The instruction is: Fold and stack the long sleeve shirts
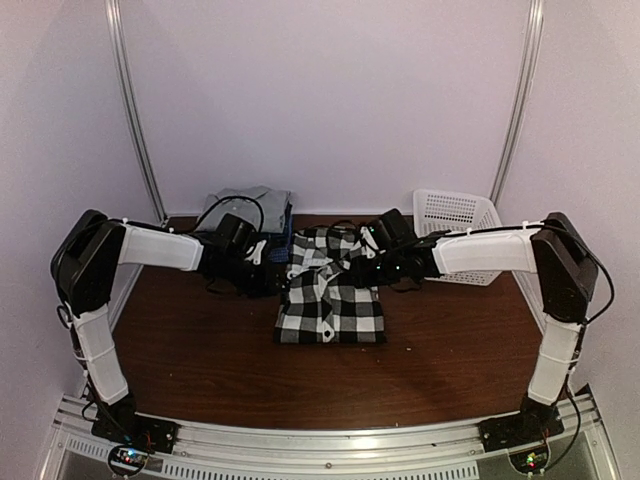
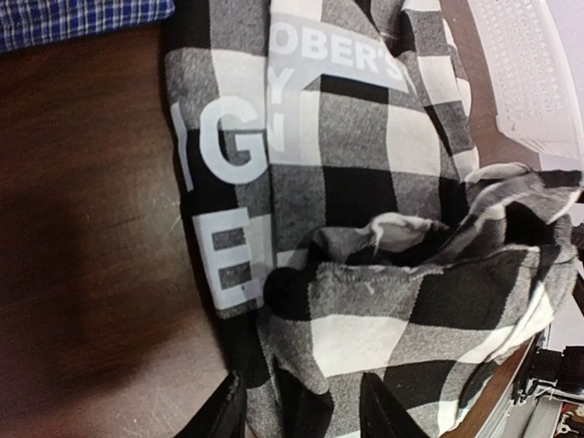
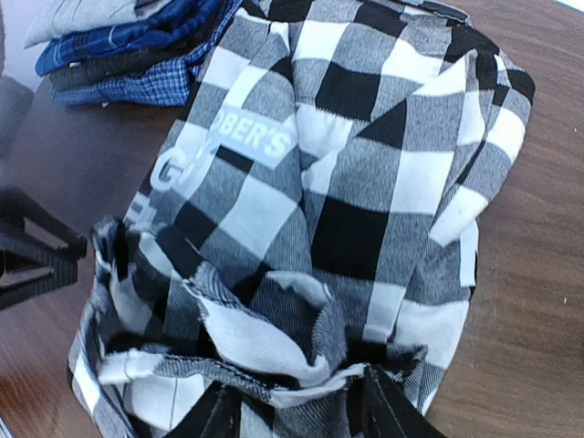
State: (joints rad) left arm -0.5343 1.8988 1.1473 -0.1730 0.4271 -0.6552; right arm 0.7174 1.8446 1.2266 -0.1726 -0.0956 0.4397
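A large black-and-white check shirt lies partly folded at the table's middle, its middle bunched up. It fills the left wrist view and the right wrist view, with grey printed letters showing. My left gripper is at the shirt's left edge, with cloth between its fingers. My right gripper is at the right edge, partly open on a bunched fold. A stack of folded shirts, grey on top of blue ones, sits at the back left.
A white plastic lattice basket stands at the back right, close behind my right arm; it also shows in the left wrist view. The brown table is bordered by white walls at the back and sides.
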